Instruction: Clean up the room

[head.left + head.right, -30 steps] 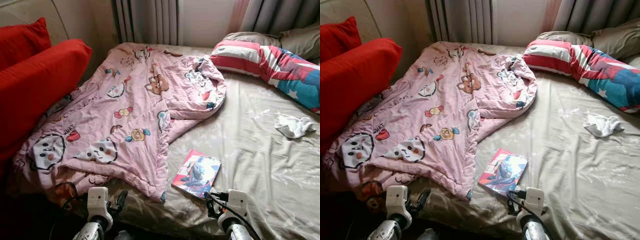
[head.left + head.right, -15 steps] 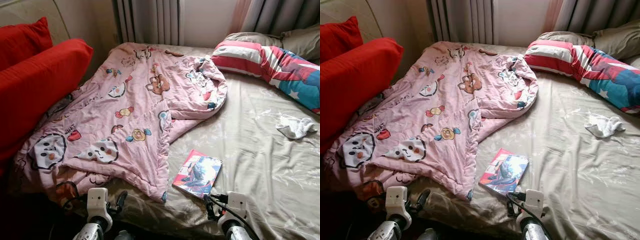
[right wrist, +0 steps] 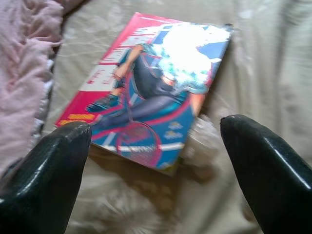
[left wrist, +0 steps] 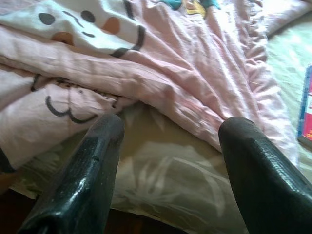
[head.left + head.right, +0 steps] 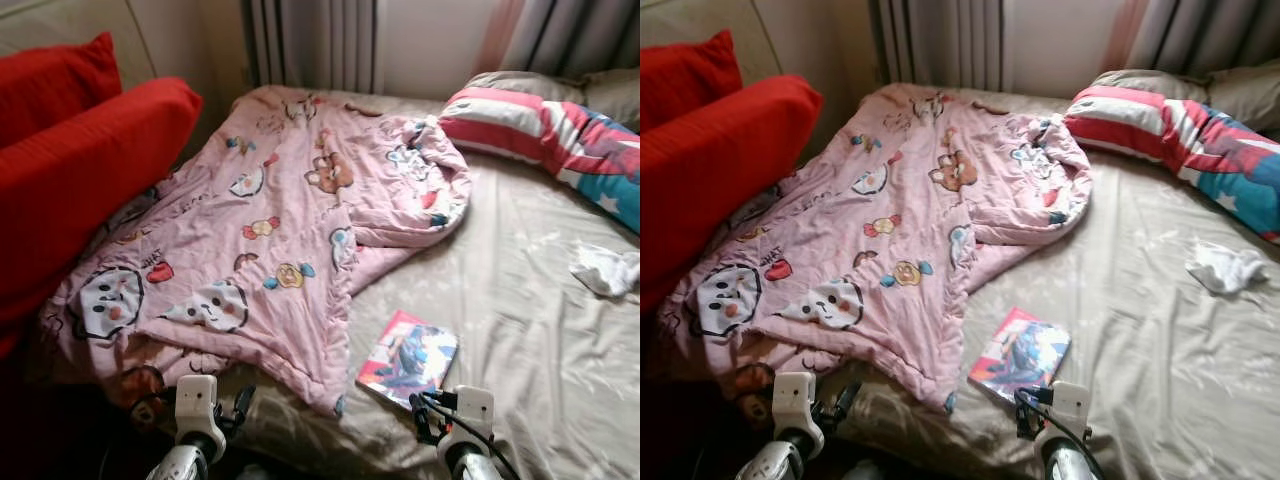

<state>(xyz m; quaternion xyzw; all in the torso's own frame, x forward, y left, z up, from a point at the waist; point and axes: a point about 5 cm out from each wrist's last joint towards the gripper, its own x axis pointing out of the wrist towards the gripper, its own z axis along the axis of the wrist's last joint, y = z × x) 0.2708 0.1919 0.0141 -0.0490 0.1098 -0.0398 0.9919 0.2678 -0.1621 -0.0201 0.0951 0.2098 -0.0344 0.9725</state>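
A pink cartoon-print quilt (image 5: 270,230) lies crumpled over the left half of the bed (image 5: 520,340). Near the front edge, a red and blue picture book (image 5: 408,358) lies flat on the beige sheet, beside the quilt's corner. A crumpled white cloth (image 5: 608,270) rests at the right. My right gripper (image 3: 156,126) stands open just short of the book (image 3: 156,83), with nothing between its fingers. My left gripper (image 4: 173,124) is open too, low at the bed's front edge and facing the quilt's hem (image 4: 161,92).
Two red cushions (image 5: 80,160) lean at the left beside the quilt. A striped red, white and blue pillow (image 5: 540,125) and a grey pillow (image 5: 520,82) lie at the back right. Curtains (image 5: 310,40) hang behind the bed.
The whole picture has shifted to the right as the camera moved. The book now lies slightly closer to my right gripper. Both grippers remain open.
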